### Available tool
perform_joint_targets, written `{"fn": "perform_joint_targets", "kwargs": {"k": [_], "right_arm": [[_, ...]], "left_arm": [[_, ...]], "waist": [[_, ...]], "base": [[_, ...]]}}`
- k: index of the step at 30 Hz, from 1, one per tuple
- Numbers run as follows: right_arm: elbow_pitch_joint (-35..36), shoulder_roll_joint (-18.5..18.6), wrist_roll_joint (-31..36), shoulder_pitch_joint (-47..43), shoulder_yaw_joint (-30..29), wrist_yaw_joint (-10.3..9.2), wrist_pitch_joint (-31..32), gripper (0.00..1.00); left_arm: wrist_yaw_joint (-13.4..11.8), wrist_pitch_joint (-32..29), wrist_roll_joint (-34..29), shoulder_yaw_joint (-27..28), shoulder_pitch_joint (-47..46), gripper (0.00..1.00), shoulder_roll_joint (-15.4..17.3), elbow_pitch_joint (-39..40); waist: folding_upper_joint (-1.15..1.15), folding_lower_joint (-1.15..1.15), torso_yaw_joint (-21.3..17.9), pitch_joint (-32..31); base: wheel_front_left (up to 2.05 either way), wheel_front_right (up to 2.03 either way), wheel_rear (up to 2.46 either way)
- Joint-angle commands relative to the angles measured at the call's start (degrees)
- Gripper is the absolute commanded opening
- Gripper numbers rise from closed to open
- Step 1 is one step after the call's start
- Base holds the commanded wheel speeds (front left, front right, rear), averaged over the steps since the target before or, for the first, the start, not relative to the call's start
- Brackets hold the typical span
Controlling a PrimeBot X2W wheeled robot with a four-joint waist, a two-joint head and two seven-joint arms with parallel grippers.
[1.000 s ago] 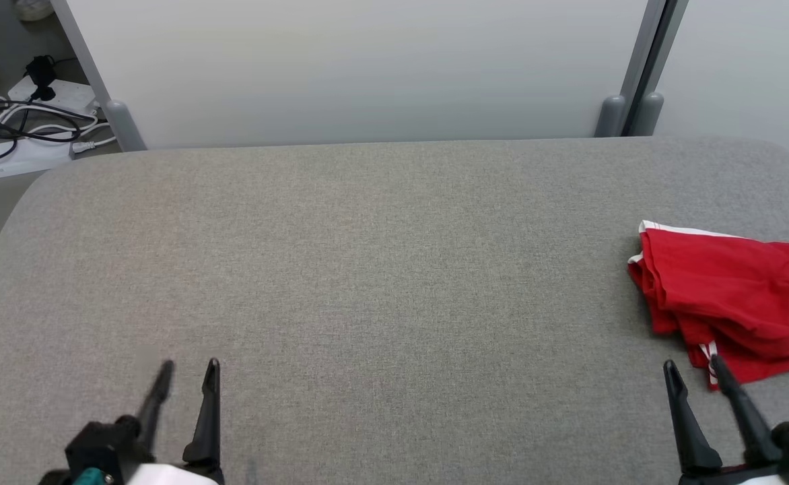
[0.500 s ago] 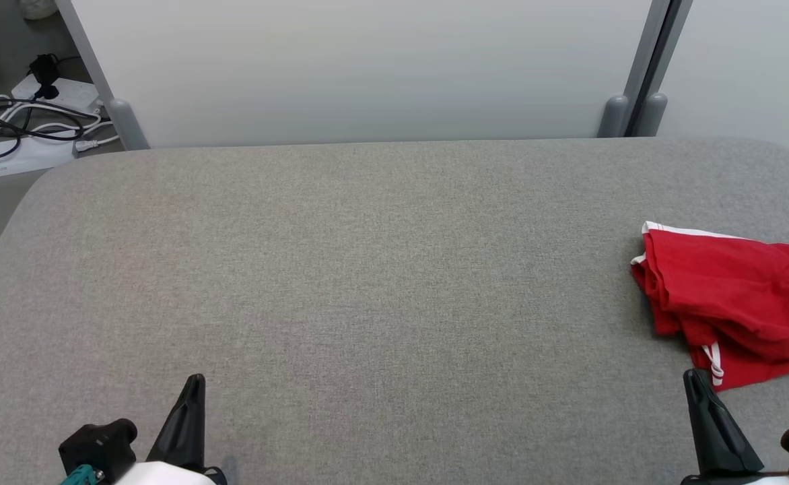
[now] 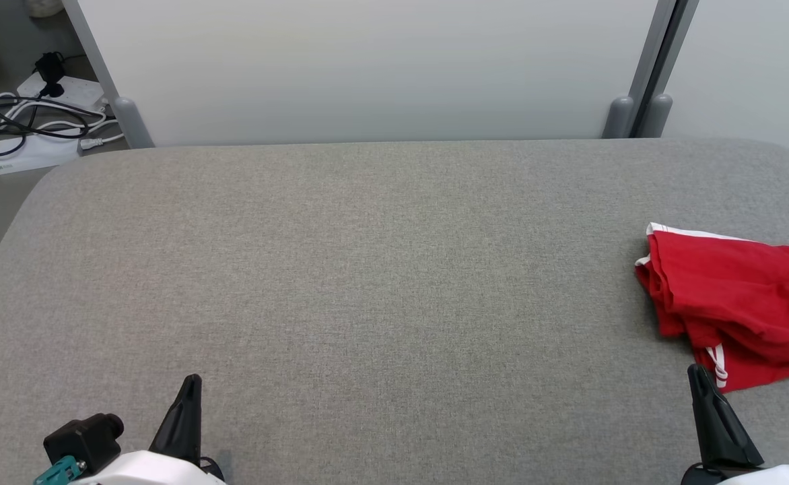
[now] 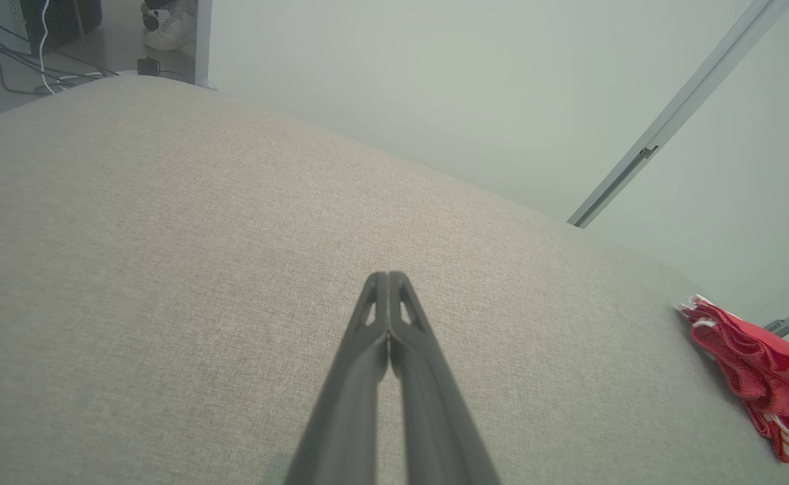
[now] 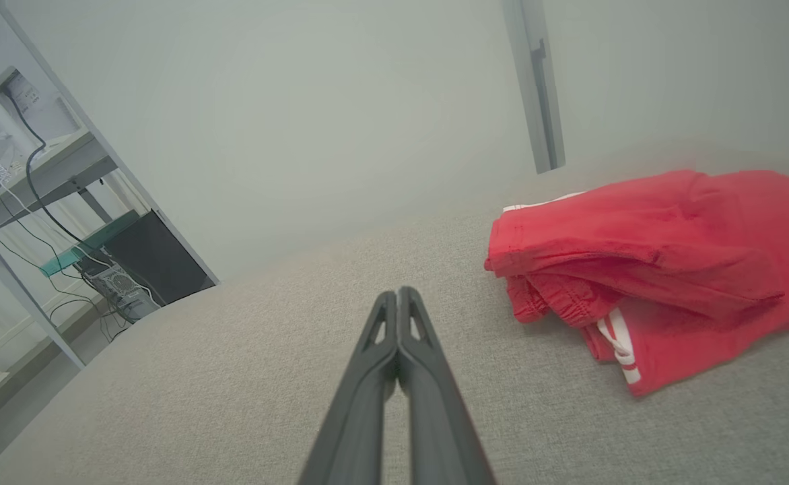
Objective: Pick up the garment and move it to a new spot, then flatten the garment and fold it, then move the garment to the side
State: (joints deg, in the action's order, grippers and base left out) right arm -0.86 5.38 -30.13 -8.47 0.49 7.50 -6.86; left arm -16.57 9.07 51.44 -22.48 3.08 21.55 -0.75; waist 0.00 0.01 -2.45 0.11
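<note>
the red garment (image 3: 731, 296) lies bunched in loose folds at the right edge of the grey fabric-covered desk (image 3: 367, 269) and runs off the right side of the head view. it has white trim along its far edge and a white drawstring (image 3: 717, 360) hanging out at its near corner. the left hand (image 3: 191, 380) sits low at the near left of the desk, well apart from the garment, its two dark fingers pressed together into one point and holding nothing. its wrist view shows the fingers meeting at the tips above bare fabric. the right hand (image 3: 696, 370) is at the near right, just beside the garment's near corner but not touching it, fingers likewise pressed together and empty. in its wrist view the garment lies ahead and to the right of the tips. behind the desk stands a pale partition (image 3: 367, 67) with a grey post (image 3: 649, 67). on the floor past the far left corner lie a white power strip (image 3: 31, 151) and tangled cables (image 3: 4, 121).
</note>
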Motion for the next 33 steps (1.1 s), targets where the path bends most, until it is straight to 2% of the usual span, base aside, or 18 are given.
{"fn": "perform_joint_targets", "kwargs": {"k": [1, 33], "right_arm": [[0.94, 0.89, -1.76, 2.27, -0.21, 0.0, 0.59, 0.0], [-3.74, 0.61, -23.14, 6.35, -1.31, 0.0, 3.93, 0.0]], "left_arm": [[0.83, -0.15, 1.24, 1.92, -3.01, 0.0, 0.56, 0.86], [8.69, -4.85, 15.11, 10.45, -5.06, 0.0, -5.49, -3.84]], "waist": [[0.0, -0.01, 0.03, 0.0], [0.0, -0.01, 0.85, 0.03]], "base": [[0.0, 0.0, 0.0], [0.0, 0.0, 0.0]]}}
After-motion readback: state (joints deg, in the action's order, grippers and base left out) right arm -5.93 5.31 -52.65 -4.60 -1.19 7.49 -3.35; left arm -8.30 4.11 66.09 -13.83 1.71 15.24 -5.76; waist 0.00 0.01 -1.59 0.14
